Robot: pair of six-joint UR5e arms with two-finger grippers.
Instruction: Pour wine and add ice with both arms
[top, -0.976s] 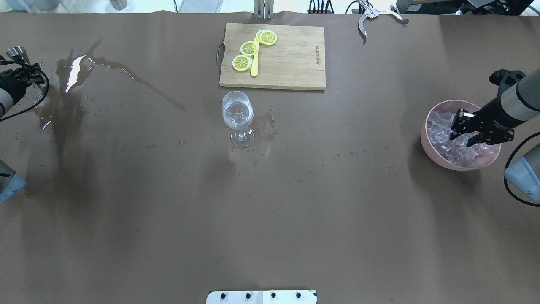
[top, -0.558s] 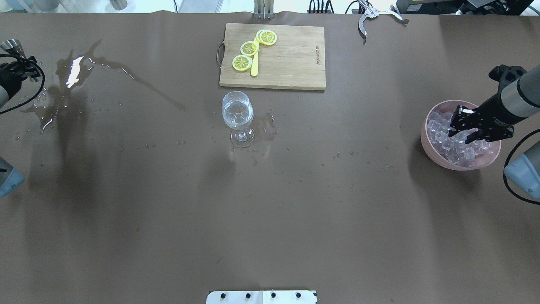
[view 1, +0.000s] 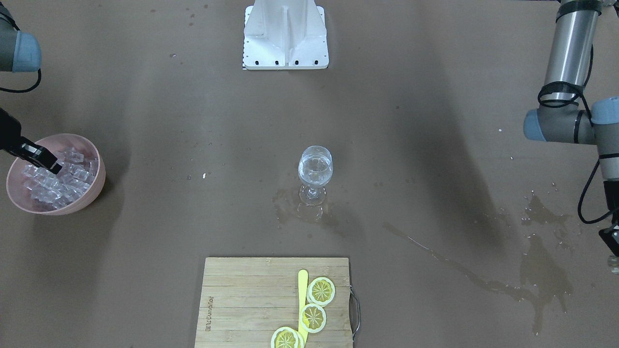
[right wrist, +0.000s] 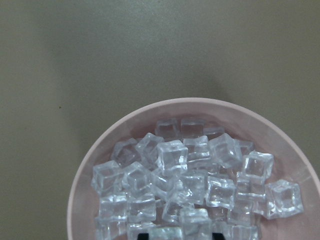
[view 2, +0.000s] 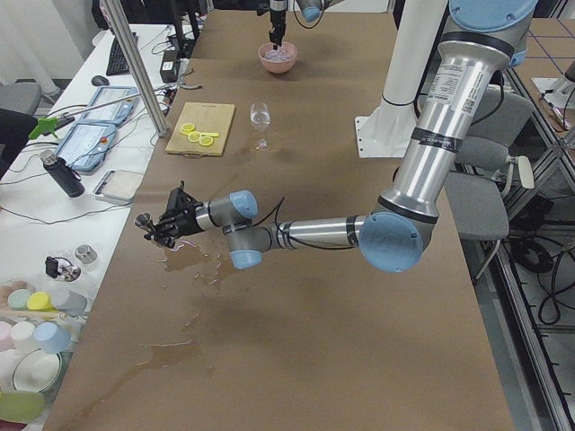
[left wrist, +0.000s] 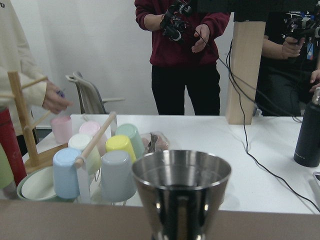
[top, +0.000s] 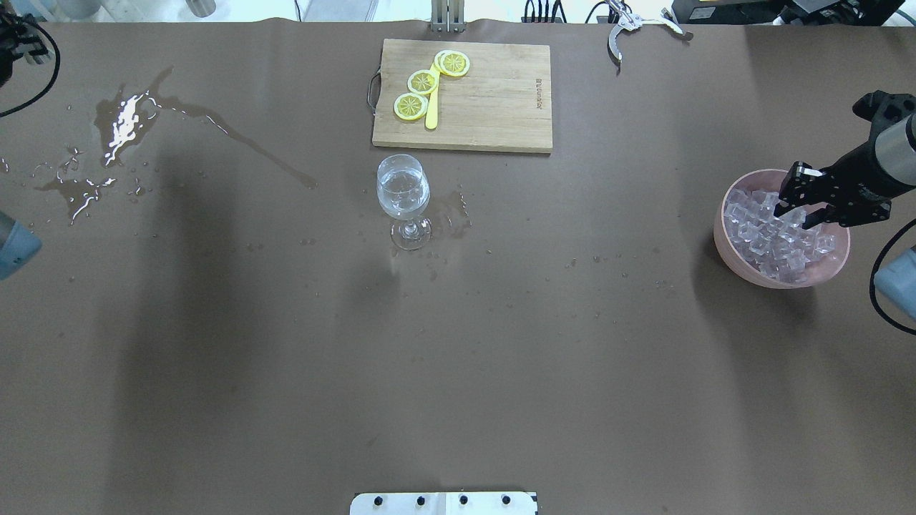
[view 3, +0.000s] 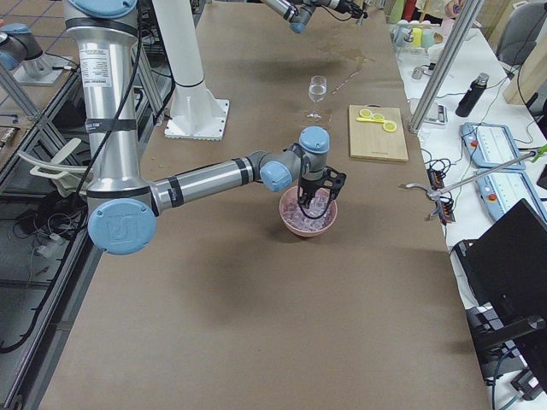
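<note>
A wine glass (top: 403,197) holding a little clear wine (view 1: 315,170) stands mid-table. A pink bowl (top: 718,236) full of ice cubes (top: 766,239) sits at the right. My right gripper (top: 800,213) hangs over the bowl's far side, fingers closed on ice cubes, just above the rest; the right wrist view shows the ice (right wrist: 190,185) with dark tips at the bottom edge. My left gripper (view 2: 163,224) is off at the far left table edge, shut on a steel jigger (left wrist: 181,192), held upright.
A wooden cutting board (top: 494,100) with lemon slices (top: 422,82) and a yellow knife lies behind the glass. Spilled liquid (top: 122,121) spreads at the far left, with a small wet patch by the glass. Metal tongs (top: 621,32) lie at the back edge. People and cups (left wrist: 115,165) stand beyond the left edge.
My left arm has drawn back with the jigger, almost out of the overhead view. My right gripper has shifted right and back over the bowl, still closed on ice cubes.
</note>
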